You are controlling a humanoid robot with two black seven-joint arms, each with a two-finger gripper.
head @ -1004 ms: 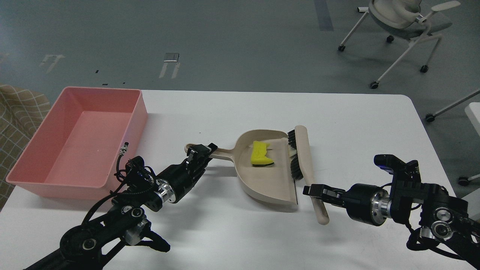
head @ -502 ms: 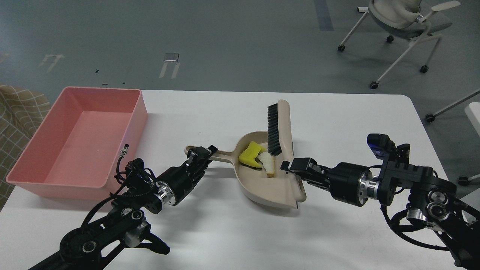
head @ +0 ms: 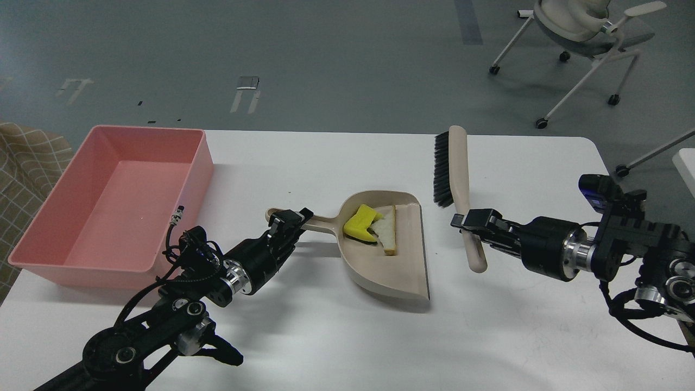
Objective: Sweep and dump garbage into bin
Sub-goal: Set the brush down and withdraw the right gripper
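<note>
Pink plastic rectangular bin (head: pixel 111 201) sits at the white table's (head: pixel 336 336) left side, seen from the head. Beside it lies a beige long-handled dustpan (head: pixel 388 255), carrying a yellow notched sponge chunk (head: pixel 359 225) touching a white bread slice with tan crust (head: pixel 387 234). The left gripper (head: pixel 289 221) is clamped on the dustpan's handle. The right gripper (head: pixel 471 224) clasps a beige brush with black bristles (head: pixel 455 179), held clear to the right. Sweeping looks finished; next, the left arm likely must carry the pan level over the bin and tip it.
</note>
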